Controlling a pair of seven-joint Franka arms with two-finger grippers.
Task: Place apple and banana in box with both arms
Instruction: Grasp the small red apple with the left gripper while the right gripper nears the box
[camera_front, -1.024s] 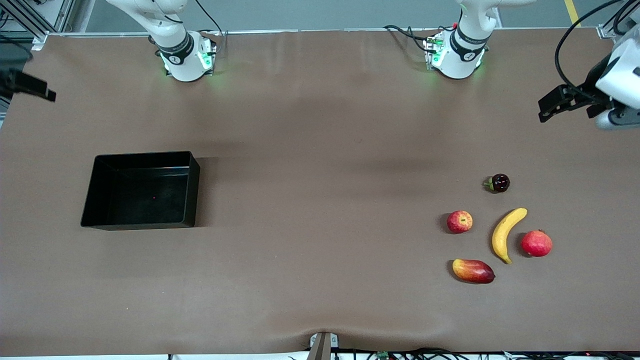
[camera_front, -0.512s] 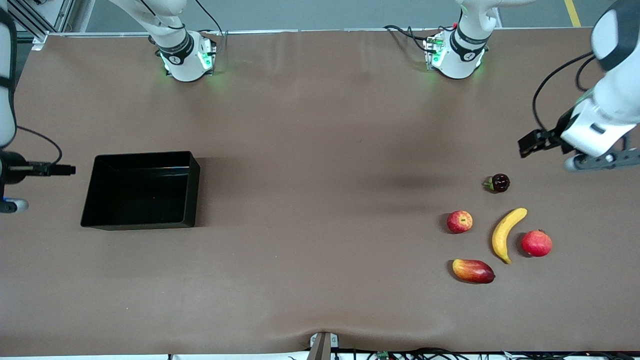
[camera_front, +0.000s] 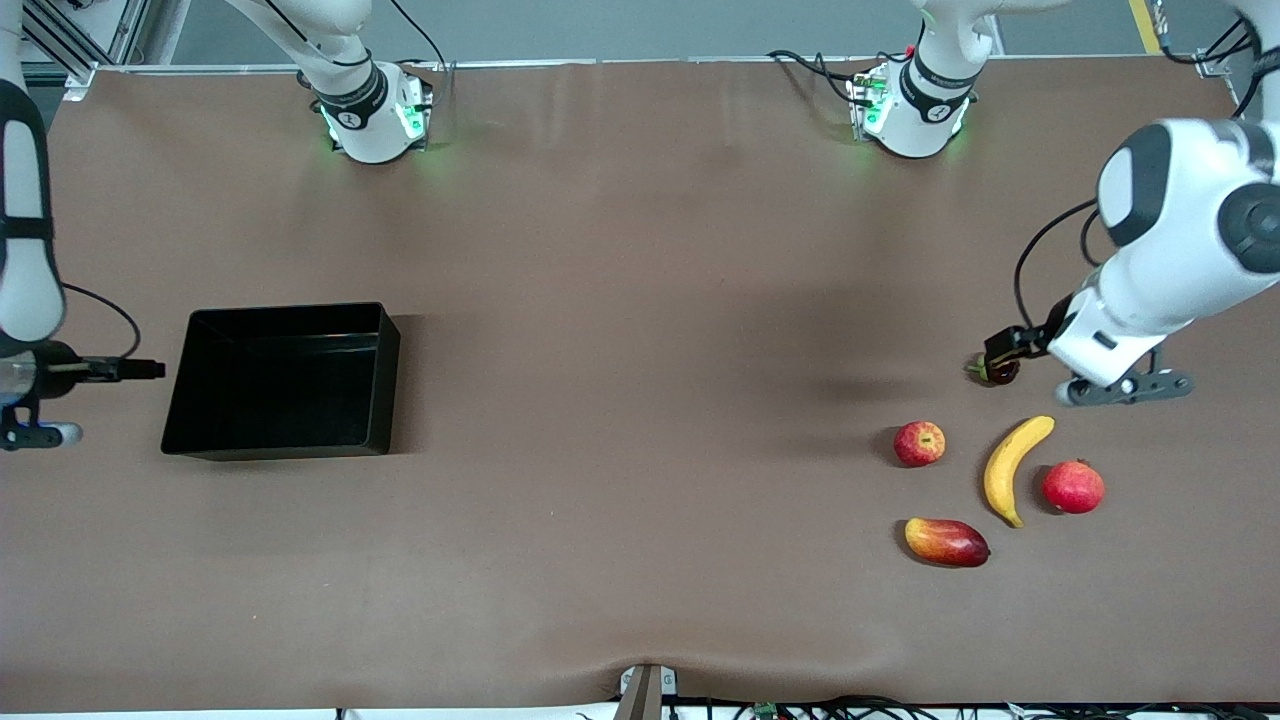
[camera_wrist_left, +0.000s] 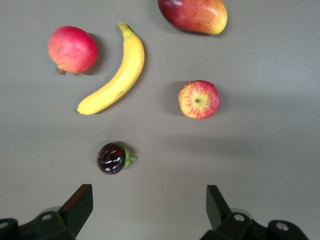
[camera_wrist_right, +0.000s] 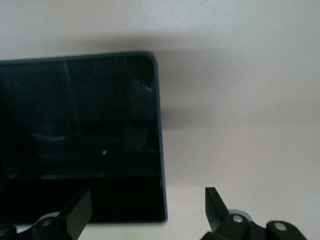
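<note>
The apple (camera_front: 919, 443) (camera_wrist_left: 199, 99) and the curved yellow banana (camera_front: 1010, 468) (camera_wrist_left: 115, 80) lie on the brown table at the left arm's end. My left gripper (camera_front: 996, 346) (camera_wrist_left: 148, 200) hangs open and empty over a small dark fruit (camera_front: 1000, 373) (camera_wrist_left: 113, 158), which lies farther from the front camera than the apple and banana. The black box (camera_front: 385, 385) (camera_wrist_right: 159, 150) stands empty at the right arm's end. My right gripper (camera_front: 150, 370) (camera_wrist_right: 147, 206) is open and empty, over the table just beside the box, at one of its corners.
A larger round red fruit (camera_front: 1073, 486) (camera_wrist_left: 72, 49) lies beside the banana. A red-yellow mango (camera_front: 946, 541) (camera_wrist_left: 192, 14) lies nearer the front camera than the apple. A cable mount (camera_front: 646, 690) sits at the table's front edge.
The left gripper has swung in from the table's end to above the small dark fruit. The right gripper has come in beside the box. No fruit has moved.
</note>
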